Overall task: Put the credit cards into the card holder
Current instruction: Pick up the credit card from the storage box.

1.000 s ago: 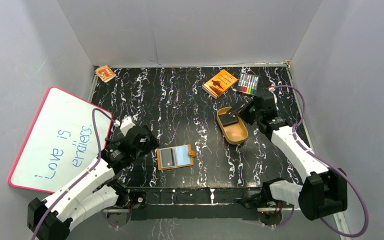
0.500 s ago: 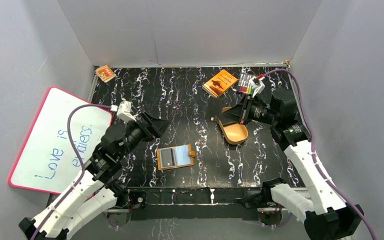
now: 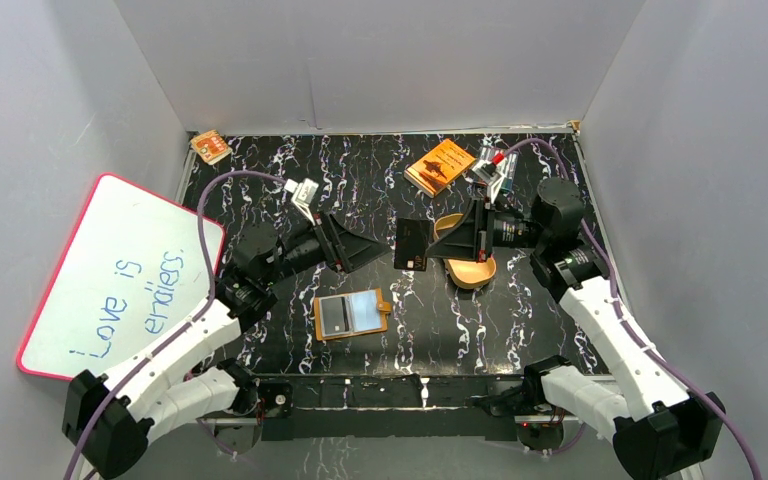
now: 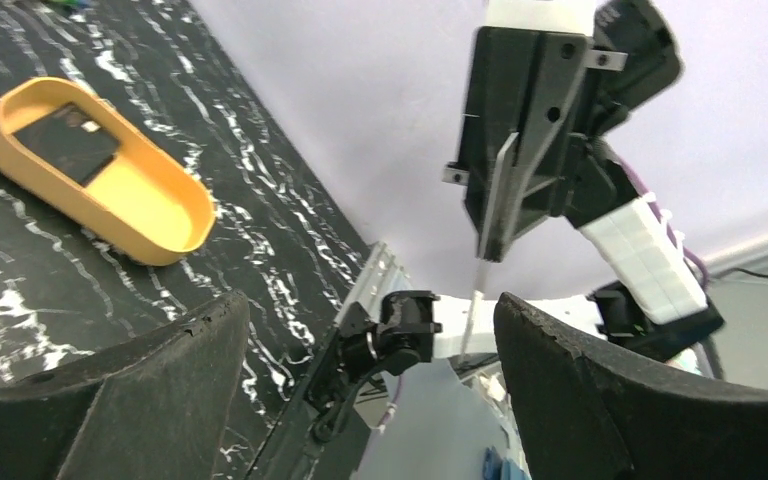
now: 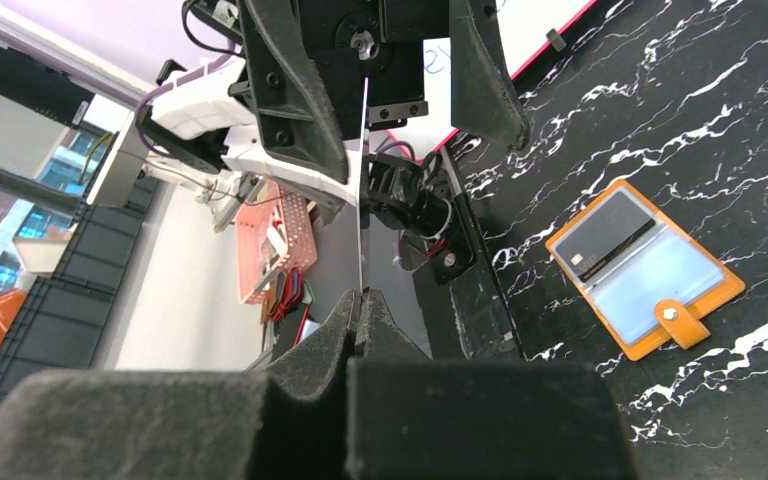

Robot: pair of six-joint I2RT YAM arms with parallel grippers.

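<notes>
Carefully centre spread, empty left gripper [image 3: 380, 250], at 9 o'clock, on credit card [image 3: 412, 245] clamped by right gripper [image 3: 432, 243]; avoid early release: likely drop clear of card holder [image 3: 351, 314].

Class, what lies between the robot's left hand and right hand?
A thin dark card, pinched by the right hand, facing the open left hand; the overhead view shows it.

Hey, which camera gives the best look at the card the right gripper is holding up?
Top external. There the card pinched in the right gripper shows its dark flat face to the camera, held above the table. Both wrist views see it edge-on, just a thin pale line.
</notes>
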